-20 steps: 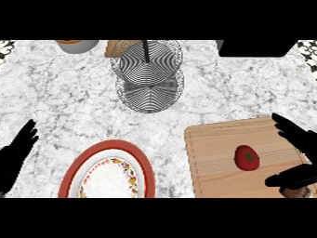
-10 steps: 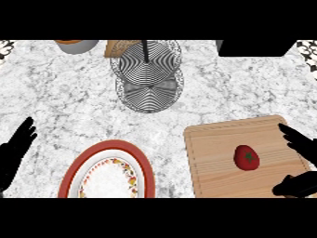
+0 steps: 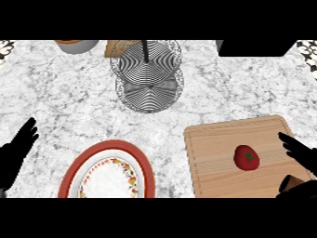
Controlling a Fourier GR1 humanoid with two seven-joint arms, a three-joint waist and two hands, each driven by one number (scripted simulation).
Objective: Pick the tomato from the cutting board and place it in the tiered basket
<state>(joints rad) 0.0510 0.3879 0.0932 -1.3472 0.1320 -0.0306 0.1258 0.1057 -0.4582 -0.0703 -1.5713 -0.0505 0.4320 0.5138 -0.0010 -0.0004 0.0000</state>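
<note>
The tomato [image 3: 247, 157] is lying on the cutting board [image 3: 215, 153], a little toward the board's right edge, with nothing touching it, so the pick is not yet made. The board is sitting on the desk [image 3: 64, 107] near its front right corner, slightly skewed to the desk's front edge.

The right hand [image 3: 310, 163] is hovering over the board's right edge, just beside the tomato. Its fingers [image 3: 291, 142] are spread straight toward the fruit and the thumb is lying apart below them, leaving a wide gap that is holding nothing. This looks like a shape made ready to close round the tomato from its right side.

The tiered basket [image 3: 148, 76] is standing well apart, near the middle of the desk's back edge, its wire trays stacked one over the other round a dark post. The tomato would have to be carried back and leftward to reach it.

A red-rimmed plate [image 3: 109, 169] is lying at the front edge, left of the board. The left hand [image 3: 6, 158] is resting at the front left corner, fingers straight, holding nothing, out of the way.
</note>
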